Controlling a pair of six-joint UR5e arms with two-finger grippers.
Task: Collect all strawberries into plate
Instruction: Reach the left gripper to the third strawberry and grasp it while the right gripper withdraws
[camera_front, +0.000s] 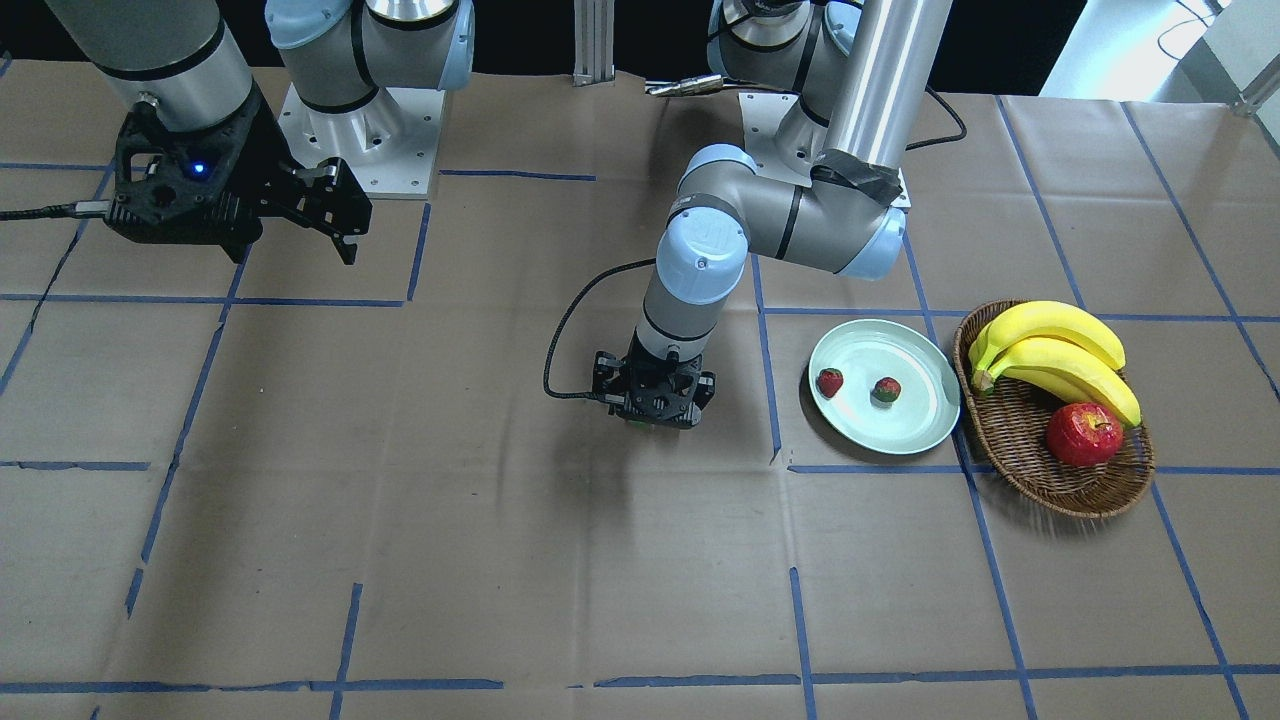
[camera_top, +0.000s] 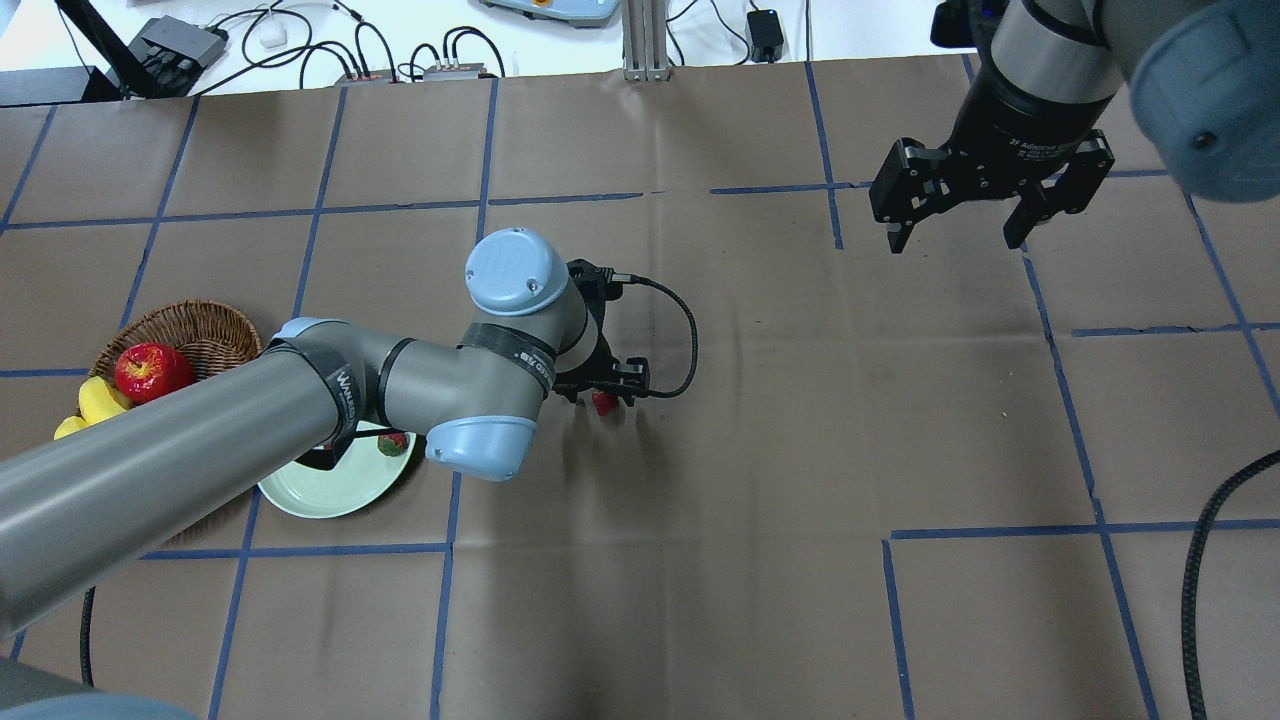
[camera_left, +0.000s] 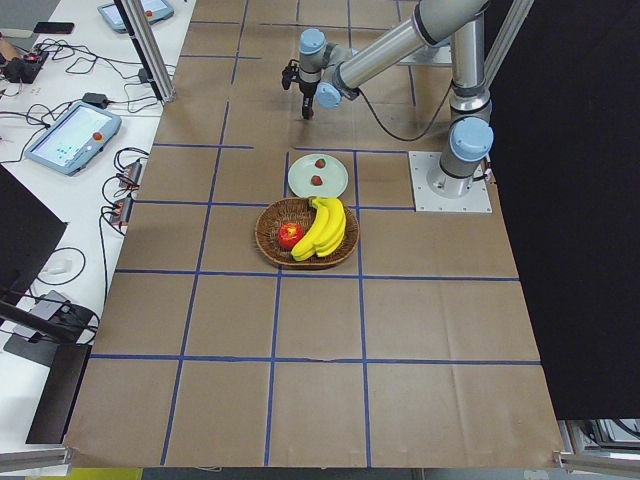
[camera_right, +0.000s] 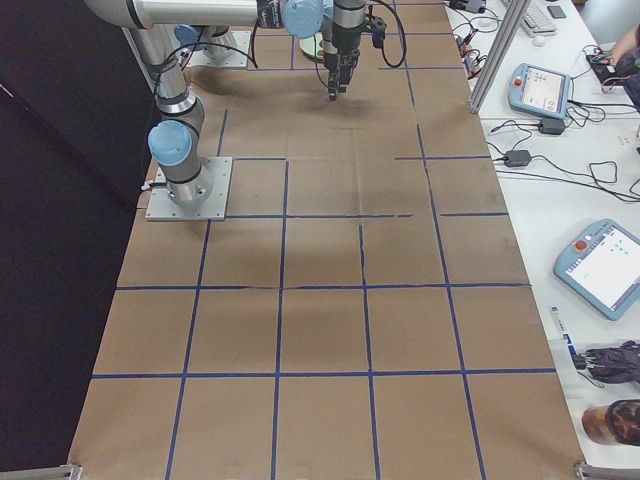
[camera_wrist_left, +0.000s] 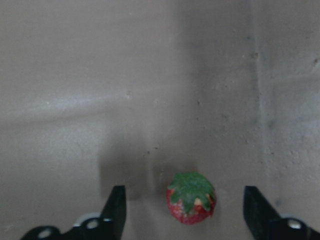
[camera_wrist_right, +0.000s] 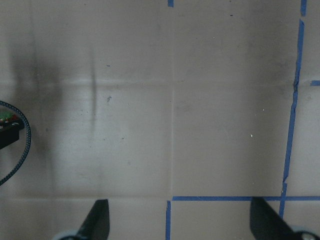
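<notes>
My left gripper (camera_front: 655, 412) points straight down at mid-table and is open. In the left wrist view its fingers (camera_wrist_left: 116, 207) stand either side of a red strawberry (camera_wrist_left: 191, 198) with a green top that rests on the paper, with gaps on both sides. That strawberry also shows in the overhead view (camera_top: 603, 402). Two more strawberries (camera_front: 830, 381) (camera_front: 887, 390) lie on the pale mint-green plate (camera_front: 905, 432), which sits apart from that gripper, toward the basket. My right gripper (camera_top: 955, 238) hangs open and empty, high over the far side of the table.
A brown wicker basket (camera_front: 1040, 485) holding bananas (camera_front: 1060, 350) and a red apple (camera_front: 1085, 435) touches the plate's outer side. The table is brown paper with blue tape lines. A black cable (camera_top: 685, 340) loops off the left wrist.
</notes>
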